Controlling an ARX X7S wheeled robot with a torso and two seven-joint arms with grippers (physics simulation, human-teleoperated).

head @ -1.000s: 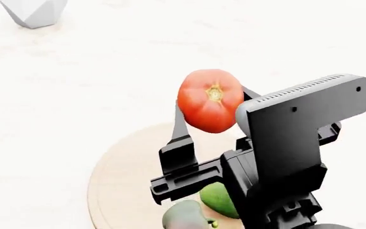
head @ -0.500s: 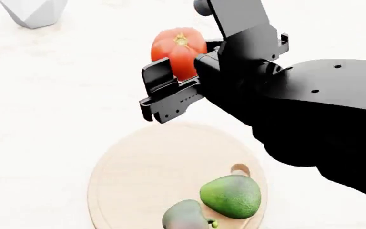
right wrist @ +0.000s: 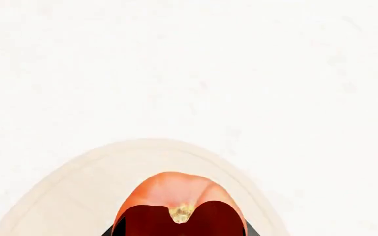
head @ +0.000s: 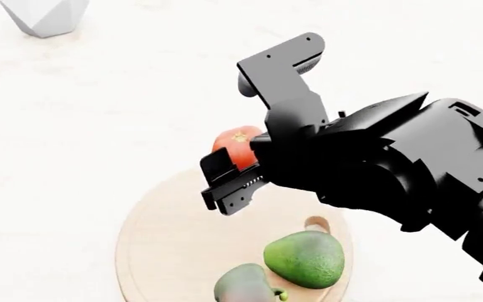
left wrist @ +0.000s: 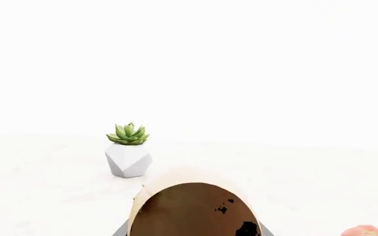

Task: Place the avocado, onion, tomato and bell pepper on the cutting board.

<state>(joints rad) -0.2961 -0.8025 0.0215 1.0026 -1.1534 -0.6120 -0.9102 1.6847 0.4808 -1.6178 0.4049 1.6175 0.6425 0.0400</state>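
While the right gripper (head: 239, 165) stays clamped on the tomato (head: 236, 145), we hover at the cutting board's (head: 174, 226) far rim.
From its bare left half across to the bell pepper (head: 243, 284) and avocado (head: 304, 258), we should lower onto the clear wood, then release; the left gripper seems clamped on the onion (left wrist: 192, 209).

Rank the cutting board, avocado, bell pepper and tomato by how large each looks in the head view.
1. cutting board, by far the largest.
2. avocado.
3. bell pepper, though the frame edge cuts it off, so its rank against the avocado is unsure.
4. tomato, mostly hidden behind the right gripper holding it, so its true size is unclear.
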